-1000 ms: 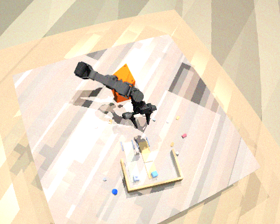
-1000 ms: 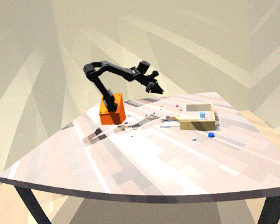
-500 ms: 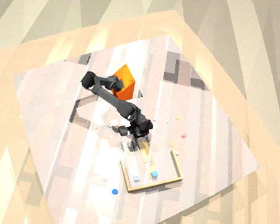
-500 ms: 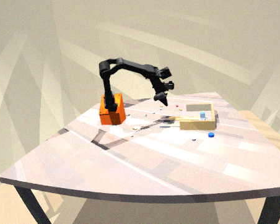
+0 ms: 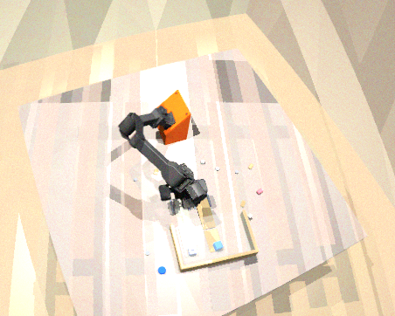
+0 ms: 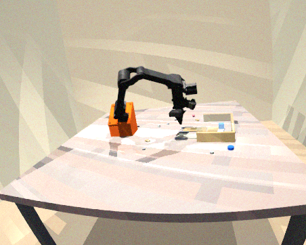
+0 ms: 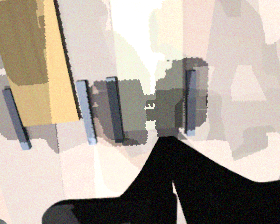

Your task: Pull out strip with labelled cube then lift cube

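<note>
My gripper (image 6: 181,122) (image 7: 165,143) is shut and empty, above the table by the near end of the pale strip (image 5: 185,230) (image 7: 168,35). This strip shows no break in the part seen and bears the pale lavender labelled cube (image 5: 192,251) near its far end. The cube does not show in the wrist view. The wooden strip beside it is in two pieces, a near piece (image 5: 206,216) (image 7: 61,85) and a far piece (image 5: 212,237), with a gap between. A blue cube (image 5: 218,245) (image 6: 221,126) is at the far piece's end.
A low wooden tray wall (image 5: 218,261) (image 6: 215,137) surrounds the strips on three sides. Short blue-grey bars (image 7: 86,112) (image 7: 190,102) flank their near ends. A blue disc (image 5: 162,270) (image 6: 230,147) lies outside the tray. A pink bit (image 5: 259,191) and several small bits lie around.
</note>
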### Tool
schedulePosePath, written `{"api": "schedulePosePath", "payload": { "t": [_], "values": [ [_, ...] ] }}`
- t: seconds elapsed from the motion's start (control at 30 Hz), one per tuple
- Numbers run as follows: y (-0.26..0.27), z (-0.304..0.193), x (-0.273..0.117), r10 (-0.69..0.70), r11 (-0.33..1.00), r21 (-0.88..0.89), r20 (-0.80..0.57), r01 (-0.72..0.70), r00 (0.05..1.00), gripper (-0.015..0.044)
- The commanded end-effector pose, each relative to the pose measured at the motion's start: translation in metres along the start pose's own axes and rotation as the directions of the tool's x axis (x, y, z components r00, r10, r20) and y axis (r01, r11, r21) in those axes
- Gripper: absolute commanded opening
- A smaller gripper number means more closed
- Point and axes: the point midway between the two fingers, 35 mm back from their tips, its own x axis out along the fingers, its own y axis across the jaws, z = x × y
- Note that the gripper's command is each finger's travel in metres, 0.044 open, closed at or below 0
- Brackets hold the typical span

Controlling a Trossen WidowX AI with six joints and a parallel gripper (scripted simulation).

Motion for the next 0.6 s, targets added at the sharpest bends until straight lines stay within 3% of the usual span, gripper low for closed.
{"api": "schedulePosePath", "payload": {
  "t": [0.0, 0.57],
  "values": [
    [0.001, 0.001, 0.005, 0.005, 1.000, 0.003, -0.004, -0.005, 1.000, 0.0000],
    [0.002, 0.004, 0.033, 0.005, 1.000, 0.004, -0.004, -0.005, 1.000, 0.0000]
  ]
}}
